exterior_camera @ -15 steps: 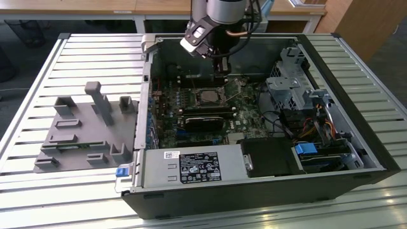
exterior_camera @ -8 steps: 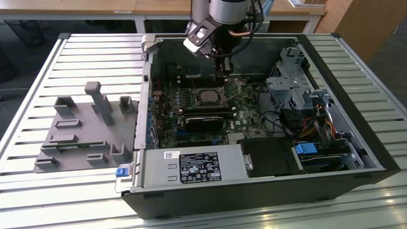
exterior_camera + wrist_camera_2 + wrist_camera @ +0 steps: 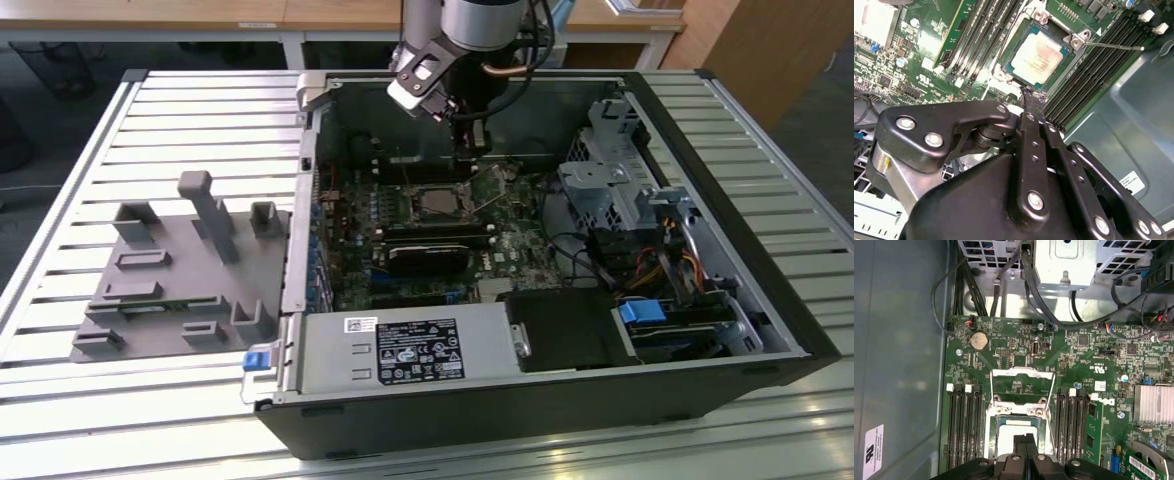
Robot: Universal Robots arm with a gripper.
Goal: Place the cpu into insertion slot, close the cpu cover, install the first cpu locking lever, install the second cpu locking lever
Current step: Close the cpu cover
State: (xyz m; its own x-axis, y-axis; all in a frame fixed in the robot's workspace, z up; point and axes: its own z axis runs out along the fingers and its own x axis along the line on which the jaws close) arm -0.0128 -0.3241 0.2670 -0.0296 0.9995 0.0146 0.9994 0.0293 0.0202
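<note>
Slatted table (image 3: 200, 120); closed gripper (image 3: 1030, 97) beside seated cpu (image 3: 1040, 52)

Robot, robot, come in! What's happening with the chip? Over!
Black gripper, jaws shut, at socket edge. Small silver-grey square cpu seated in socket. Thin silvery cpu cover frame open. Nothing blocking.

A slatted metal table with two things on it.

The table (image 3: 160, 110) is pale and made of long flat slats with thin gaps between them. An open black computer case (image 3: 534, 415) lies on its side on the slats, toward the exterior view's right, with its open side facing up. A grey holder (image 3: 160, 300) with upright posts and small pockets lies flat on the slats at the exterior view's left, just beside the case.
</note>
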